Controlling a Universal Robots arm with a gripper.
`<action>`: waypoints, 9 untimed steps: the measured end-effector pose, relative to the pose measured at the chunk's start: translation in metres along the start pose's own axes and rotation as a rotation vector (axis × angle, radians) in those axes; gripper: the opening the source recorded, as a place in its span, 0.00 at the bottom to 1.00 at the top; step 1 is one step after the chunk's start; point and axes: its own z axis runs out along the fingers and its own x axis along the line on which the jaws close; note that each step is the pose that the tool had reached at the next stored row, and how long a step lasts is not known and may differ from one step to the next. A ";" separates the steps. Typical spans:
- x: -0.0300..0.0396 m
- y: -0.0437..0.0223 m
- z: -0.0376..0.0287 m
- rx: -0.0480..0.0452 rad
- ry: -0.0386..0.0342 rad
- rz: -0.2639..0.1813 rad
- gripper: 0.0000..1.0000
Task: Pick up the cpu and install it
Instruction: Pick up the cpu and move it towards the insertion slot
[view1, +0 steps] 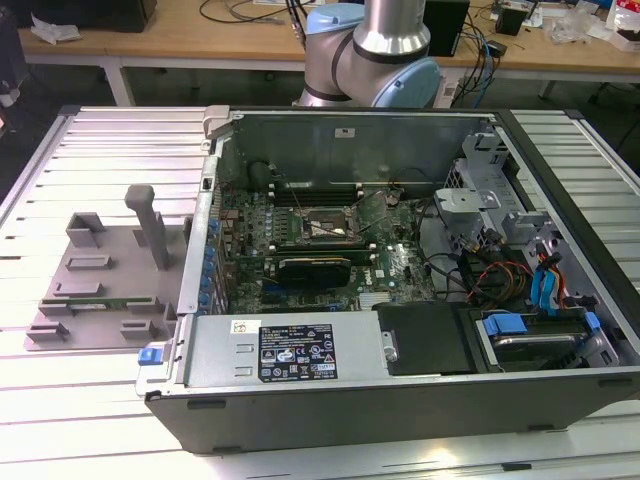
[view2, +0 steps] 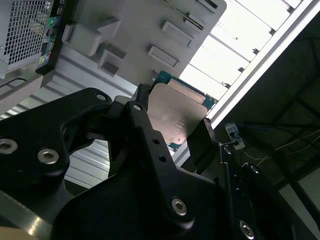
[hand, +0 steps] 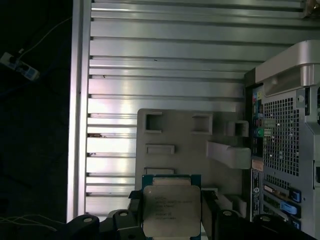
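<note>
The cpu (hand: 171, 212) is a flat square chip with a silvery-grey top plate and a green-blue rim. It sits between my gripper's (hand: 171, 216) black fingers (hand: 134, 201), which are shut on two of its opposite edges. In the second wrist view the cpu (view2: 175, 112) is held the same way in the gripper (view2: 174, 119), lifted well above the grey fixture plate (view2: 140, 35). In the exterior view the open motherboard socket (view1: 322, 228) lies inside the computer case (view1: 400, 380), and the arm's base (view1: 372, 55) rises behind the case.
The grey fixture plate (view1: 100, 280) with its blocks and an upright post (view1: 150, 225) lies on the slatted metal table (view1: 60, 420), on the exterior view's left of the case. Cables, a drive cage (view1: 480, 190) and a blue-tabbed bay crowd the case's right side.
</note>
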 end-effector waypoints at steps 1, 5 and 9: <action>-0.0001 0.0001 -0.0019 0.0000 0.0000 0.000 0.55; -0.0004 0.0005 -0.0126 0.0000 -0.0002 0.000 0.55; -0.0007 0.0008 -0.0221 0.0000 -0.0005 0.000 0.55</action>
